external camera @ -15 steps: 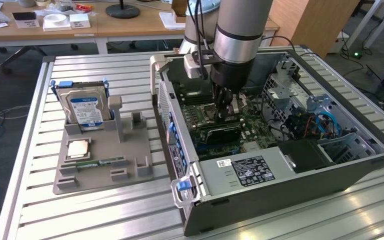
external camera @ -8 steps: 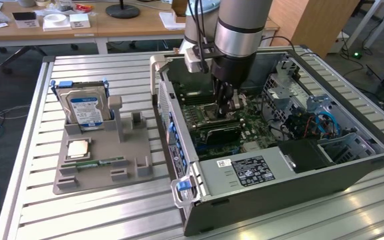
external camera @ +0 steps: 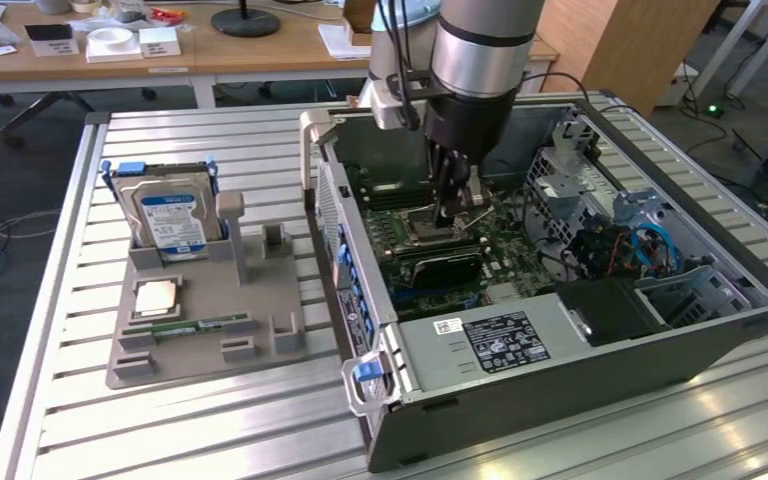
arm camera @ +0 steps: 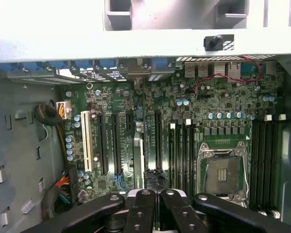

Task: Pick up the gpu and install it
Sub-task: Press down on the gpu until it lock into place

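- The computer case (external camera: 704, 330) is lying open on the bench (external camera: 224, 430). In the exterior view the arm is reaching deep inside, so a sideways drift risks scraping the case walls.
- The motherboard (arm camera: 223, 104) is showing its slots and open socket plainly in the wrist view. The exterior view is instead showing the parts tray (external camera: 197, 340) at the case's 9 o'clock, with the hard drive (external camera: 173, 220) standing in it.
- The gpu (external camera: 444, 265) is sitting dark and low on the board, at 6 o'clock from the fingers. Pressing it while misaligned risks bending it or the slot.
- The fingers (arm camera: 141, 204) are closed together, clear of the card's top edge (arm camera: 154, 177). They are not pinching it.
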